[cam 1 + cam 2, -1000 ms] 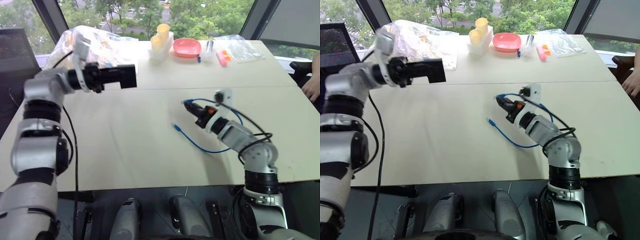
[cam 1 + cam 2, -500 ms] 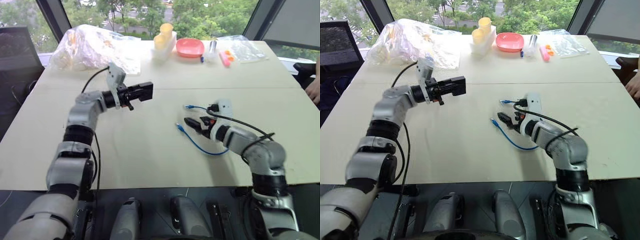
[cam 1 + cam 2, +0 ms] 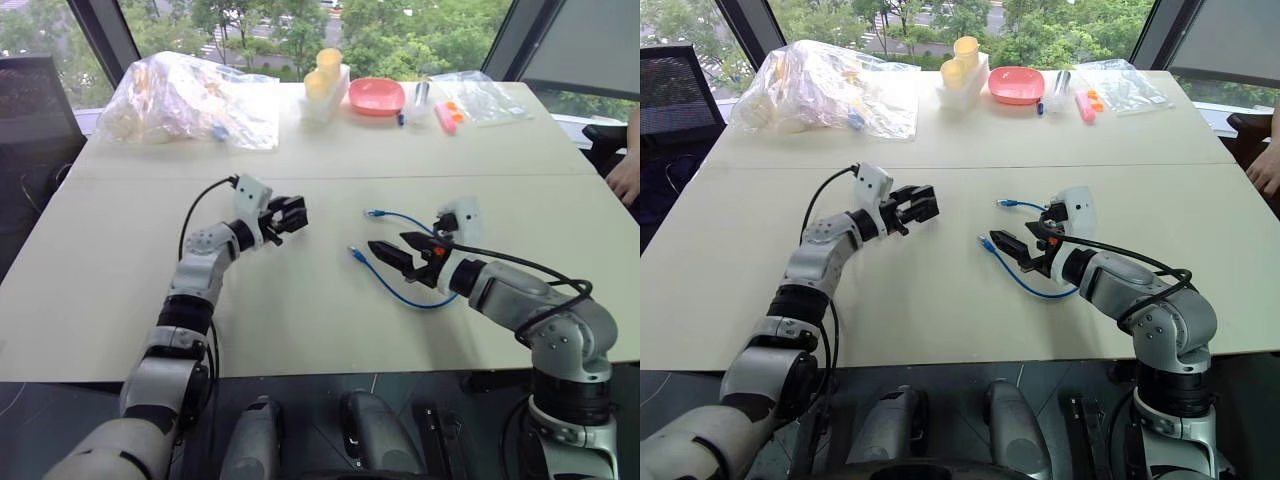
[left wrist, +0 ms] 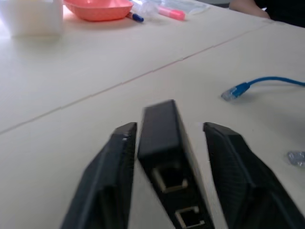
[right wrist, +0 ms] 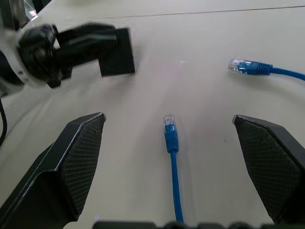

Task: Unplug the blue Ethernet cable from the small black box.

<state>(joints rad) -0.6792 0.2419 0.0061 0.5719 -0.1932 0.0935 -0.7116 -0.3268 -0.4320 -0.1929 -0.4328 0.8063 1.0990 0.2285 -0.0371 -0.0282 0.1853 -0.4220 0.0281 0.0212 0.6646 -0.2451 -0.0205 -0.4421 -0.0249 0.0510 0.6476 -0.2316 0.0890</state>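
The small black box (image 4: pixel 164 143) sits between the fingers of my left gripper (image 3: pixel 288 214), low over the table left of centre. The jaws are parted: one finger (image 4: pixel 119 162) lies close against the box and the other stands clear of it. Two ports in its end face show in the left wrist view. The blue Ethernet cable (image 3: pixel 400 290) lies loose on the table, one plug (image 5: pixel 167 123) pointing toward the box and the other plug (image 5: pixel 245 66) farther back. My right gripper (image 3: pixel 398 246) hovers wide open just behind the nearer plug, holding nothing.
At the back of the table (image 3: pixel 300 330) are a crumpled clear plastic bag (image 3: pixel 190 95), yellow cups in a white holder (image 3: pixel 325 75), a pink bowl (image 3: pixel 375 95), pens and another clear bag (image 3: pixel 485 95). A person's hand (image 3: pixel 625 180) rests at the right edge.
My left arm came down and in toward the middle with the black box, and its jaws parted. My right gripper opened, dropped the cable's plug onto the table and drew back a little.
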